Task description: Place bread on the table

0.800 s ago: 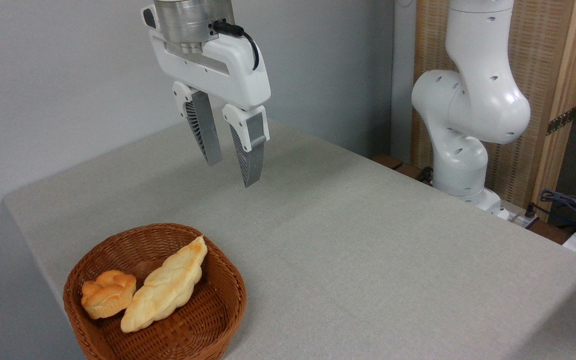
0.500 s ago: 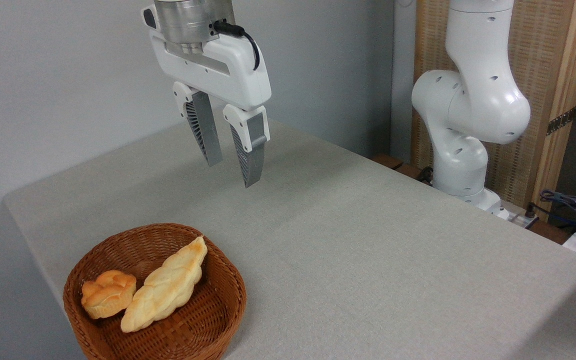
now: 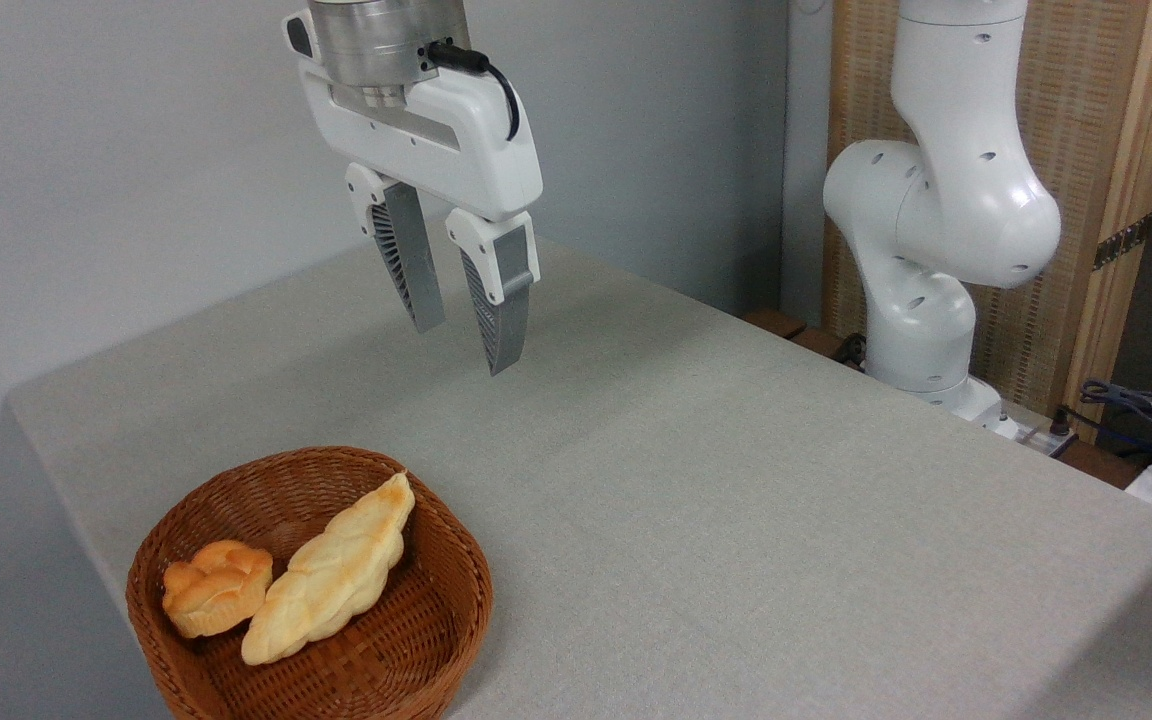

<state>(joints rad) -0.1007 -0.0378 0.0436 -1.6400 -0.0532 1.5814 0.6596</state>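
Observation:
The bread (image 3: 215, 587), a small golden-orange knotted bun, lies in the left part of a brown wicker basket (image 3: 436, 620) at the table's front left. Beside it in the basket rests a long pale braided loaf (image 3: 331, 572). My gripper (image 3: 463, 348) hangs high above the grey-beige table (image 3: 736, 520), up and to the right of the basket, well clear of the bread. Its two grey ribbed fingers point down and stand apart with nothing between them.
The arm's white base (image 3: 926, 250) rises at the table's far right edge, in front of a wood and wicker panel (image 3: 1086, 200). Cables and small gear (image 3: 1151, 420) lie off the right edge. A grey wall runs behind the table.

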